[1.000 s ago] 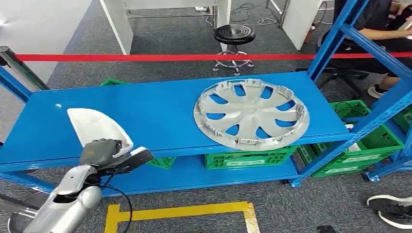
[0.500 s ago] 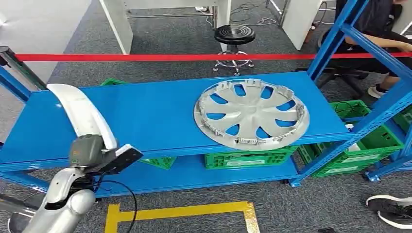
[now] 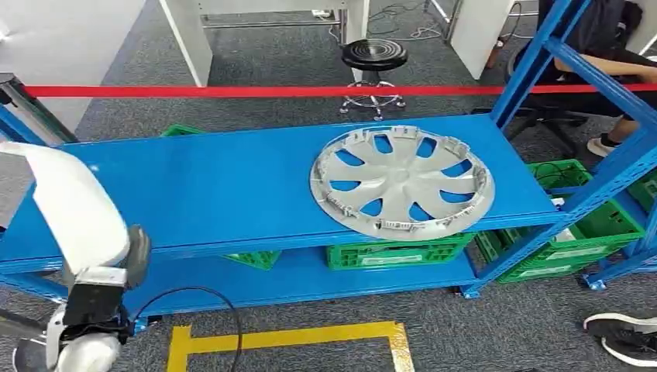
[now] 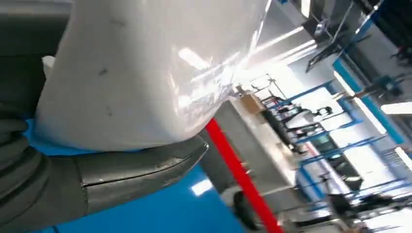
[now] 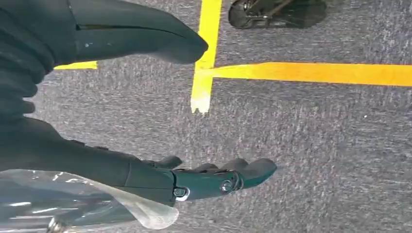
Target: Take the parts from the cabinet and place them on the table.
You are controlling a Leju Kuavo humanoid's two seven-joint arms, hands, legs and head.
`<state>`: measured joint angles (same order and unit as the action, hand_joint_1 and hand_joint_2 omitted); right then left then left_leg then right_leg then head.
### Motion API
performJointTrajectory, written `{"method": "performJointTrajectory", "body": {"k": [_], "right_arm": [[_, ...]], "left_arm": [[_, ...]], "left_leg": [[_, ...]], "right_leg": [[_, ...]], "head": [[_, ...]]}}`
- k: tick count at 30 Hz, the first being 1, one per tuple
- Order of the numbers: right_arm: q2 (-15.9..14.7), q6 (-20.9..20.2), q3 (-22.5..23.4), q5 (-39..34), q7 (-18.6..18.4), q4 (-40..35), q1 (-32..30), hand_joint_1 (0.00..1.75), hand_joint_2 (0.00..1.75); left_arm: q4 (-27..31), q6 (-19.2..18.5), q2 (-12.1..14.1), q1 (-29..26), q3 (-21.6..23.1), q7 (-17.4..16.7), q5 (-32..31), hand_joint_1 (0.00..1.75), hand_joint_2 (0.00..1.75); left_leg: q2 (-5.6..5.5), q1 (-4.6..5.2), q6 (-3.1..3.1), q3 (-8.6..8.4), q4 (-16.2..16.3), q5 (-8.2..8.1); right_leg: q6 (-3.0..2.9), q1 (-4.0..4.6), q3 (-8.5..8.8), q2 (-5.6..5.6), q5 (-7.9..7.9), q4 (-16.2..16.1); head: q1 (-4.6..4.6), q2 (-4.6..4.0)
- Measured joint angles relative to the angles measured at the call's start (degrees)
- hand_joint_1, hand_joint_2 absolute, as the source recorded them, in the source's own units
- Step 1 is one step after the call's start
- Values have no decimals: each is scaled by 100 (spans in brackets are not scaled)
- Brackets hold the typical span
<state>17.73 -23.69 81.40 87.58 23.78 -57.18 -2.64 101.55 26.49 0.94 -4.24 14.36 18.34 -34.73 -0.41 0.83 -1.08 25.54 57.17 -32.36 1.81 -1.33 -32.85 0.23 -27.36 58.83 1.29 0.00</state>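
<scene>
A white curved shell part (image 3: pixel 71 203) is off the blue shelf (image 3: pixel 232 186), at its left front corner, with my left hand (image 3: pixel 133 260) gripping its lower end. In the left wrist view the white part (image 4: pixel 145 73) sits right against the hand, with the thumb (image 4: pixel 136 170) under it. A silver wheel cover (image 3: pixel 401 180) lies flat on the right half of the shelf, overhanging the front edge slightly. My right hand (image 5: pixel 58 145) hangs over the grey floor with its fingers (image 5: pixel 218 177) stretched out and nothing in it.
Blue uprights (image 3: pixel 534 62) frame the shelf on the right. Green crates (image 3: pixel 391 254) sit under it. A red barrier tape (image 3: pixel 232 91) and a black stool (image 3: pixel 373 56) stand behind. A seated person (image 3: pixel 612 54) is at the far right, a shoe (image 3: pixel 624 329) on the floor. Yellow floor tape (image 3: pixel 294 337) lies in front.
My left hand has lifted the white part off the shelf and swung it left and back toward me; the part now stands more upright. The wheel cover has not moved.
</scene>
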Motion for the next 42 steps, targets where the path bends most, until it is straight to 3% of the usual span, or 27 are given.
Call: {"method": "performJointTrajectory", "body": {"k": [2, 4, 5, 6, 9, 10, 11, 12, 14, 15, 16, 20, 22, 24, 25, 26, 27, 30, 31, 33, 35, 36, 37, 39, 40, 41, 42], "right_arm": [[67, -24, 106, 63, 48, -128, -14, 0, 175], [109, -96, 232, 173, 149, -253, -13, 0, 175], [111, -129, 295, 201, 188, -340, -14, 0, 175], [116, -217, 341, 218, 234, -402, -31, 0, 175], [122, -536, 448, 238, 345, -537, -47, 0, 175], [124, -610, 487, 238, 398, -581, -54, 0, 175], [124, -675, 546, 240, 428, -611, -54, 0, 175], [124, -723, 581, 240, 437, -636, -60, 0, 175], [124, -793, 631, 240, 472, -686, -62, 0, 175], [126, -824, 660, 240, 509, -693, -52, 0, 175], [133, -912, 671, 238, 579, -708, -46, 0, 175], [155, -1250, 712, 240, 734, -808, -63, 0, 175], [168, -1421, 717, 229, 732, -861, -61, 0, 175], [168, -1535, 730, 234, 765, -878, -60, 0, 175], [168, -1580, 743, 236, 789, -891, -60, 0, 175], [168, -1617, 754, 240, 804, -896, -64, 0, 175], [168, -1633, 760, 242, 811, -896, -71, 0, 175], [183, -1633, 763, 242, 820, -902, -68, 0, 175], [183, -1633, 763, 242, 820, -911, -69, 0, 175], [183, -1650, 767, 240, 817, -926, -67, 0, 175], [190, -1714, 778, 242, 820, -926, -85, 0, 175], [190, -1698, 784, 240, 822, -929, -85, 0, 175], [194, -1692, 787, 242, 822, -926, -90, 0, 175], [214, -1707, 780, 245, 826, -894, -75, 0, 175], [214, -1707, 778, 245, 824, -878, -62, 0, 175], [214, -1707, 776, 242, 826, -852, -54, 0, 175], [214, -1703, 773, 242, 826, -813, -45, 0, 175]], "left_arm": [[81, 72, -7, -115, 2, 145, 121, 175, 175], [146, 131, -9, -148, 9, 363, 343, 175, 175], [211, 166, -20, -155, 35, 441, 399, 175, 175], [267, 205, -26, -167, 70, 514, 450, 175, 175], [421, 295, -31, -392, 98, 653, 681, 175, 175], [479, 308, -26, -501, 98, 708, 785, 175, 175], [524, 310, -24, -586, 98, 775, 934, 175, 175], [551, 310, -22, -655, 96, 830, 1049, 175, 175], [596, 282, -15, -767, 90, 930, 1256, 175, 175], [612, 271, -15, -806, 85, 978, 1313, 175, 175], [632, 262, -15, -838, 81, 1021, 1379, 175, 175], [767, 216, -9, -992, 31, 1110, 1558, 175, 175], [826, 216, 0, -1031, -7, 1141, 1560, 175, 175], [846, 221, 0, -1097, -37, 1228, 1654, 175, 175], [874, 221, 4, -1179, -61, 1263, 1680, 175, 175], [900, 221, 11, -1245, -88, 1283, 1702, 175, 175], [922, 221, 15, -1281, -118, 1296, 1729, 175, 175], [996, 218, 18, -1321, -162, 1313, 1733, 175, 175], [1016, 218, 20, -1321, -162, 1315, 1733, 175, 175], [1062, 212, 20, -1355, -171, 1320, 1742, 175, 175], [1075, 56, 20, -1405, -197, 1366, 2004, 175, 175], [1075, -3, 20, -1445, -225, 1410, 2081, 175, 175], [1077, -46, 11, -1502, -287, 1455, 2107, 175, 175], [1079, -85, -22, -1634, -393, 1503, 2126, 175, 175], [1082, -116, -33, -1699, -459, 1506, 2120, 175, 175], [1084, -140, -46, -1754, -520, 1503, 2096, 175, 175], [1106, -158, -63, -1823, -606, 1501, 2074, 175, 175]], "left_leg": [[-1, 11, -15, 4, 17, 8], [-1, 21, -86, 25, -12, 84], [12, -63, -134, -18, -151, 185], [34, -53, -172, -2, -185, 227], [71, -49, -190, 72, -177, 254], [83, -47, -187, 89, -165, 259], [88, -50, -184, 98, -152, 259], [88, -55, -178, 101, -136, 255], [82, -75, -125, 103, -74, 220], [80, -73, -88, 129, -47, 197], [69, -45, -59, 185, 1, 189], [61, -37, 53, 255, 74, 193], [56, -60, 123, 395, 434, -184], [56, -90, 166, 724, 1317, -688], [56, -106, 178, 843, 1687, -822], [56, -112, 178, 838, 1759, -790], [56, -113, 170, 714, 1568, -604], [55, -114, 113, -47, 139, 49], [52, -88, 102, -168, -91, -39], [38, -62, 74, -54, -82, 35], [41, -57, -16, 35, -104, 134], [82, -88, -66, 72, -126, 206], [85, -86, -117, 142, -126, 256], [108, -64, -153, 273, -121, 355], [117, -44, -163, 349, -111, 416], [119, -30, -165, 426, -98, 465], [120, -14, -166, 519, -78, 524]], "right_leg": [[29, -14, 2, 1, 27, -8], [98, -18, 10, 7, 96, -57], [111, -9, -31, 2, 42, -53], [114, 12, -102, -10, -107, 64], [131, 9, -599, -5, -699, 1247], [146, 10, -729, -8, -777, 1574], [155, 8, -706, -11, -687, 1584], [158, 2, -563, -17, -493, 1355], [155, -16, -35, -24, 2, 376], [152, -6, 125, -16, -111, 96], [103, 22, 212, -6, -77, 72], [-46, -18, 125, -4, -117, -33], [-123, -20, 80, -20, -68, -33], [-162, -3, 0, -42, -20, -31], [-167, 6, -43, -43, 9, -28], [-163, 11, -72, -42, 38, -27], [-154, 12, -105, -42, 68, -26], [-104, 11, -160, -41, 153, -25], [-59, 35, -188, -38, 191, -25], [18, 22, -216, -41, 293, -45], [102, 15, -232, -36, 396, -96], [119, -5, -274, -30, 258, -36], [135, 0, -400, -33, -75, 177], [150, 3, -598, -33, -705, 987], [161, 5, -687, -33, -893, 1429], [157, 7, -685, -33, -889, 1632], [141, 15, -551, -32, -717, 1595]], "head": [[-2, 0], [-9, 0], [-2, 0], [9, 0], [57, 0], [55, 0], [59, 0], [55, 0], [57, 0], [57, 0], [79, 0], [63, 0], [30, 0], [24, 0], [22, 0], [24, 0], [22, 0], [22, 0], [24, 0], [26, 0], [31, 0], [26, 0], [54, 0], [66, 0], [66, 0], [66, 0], [72, 0]]}}
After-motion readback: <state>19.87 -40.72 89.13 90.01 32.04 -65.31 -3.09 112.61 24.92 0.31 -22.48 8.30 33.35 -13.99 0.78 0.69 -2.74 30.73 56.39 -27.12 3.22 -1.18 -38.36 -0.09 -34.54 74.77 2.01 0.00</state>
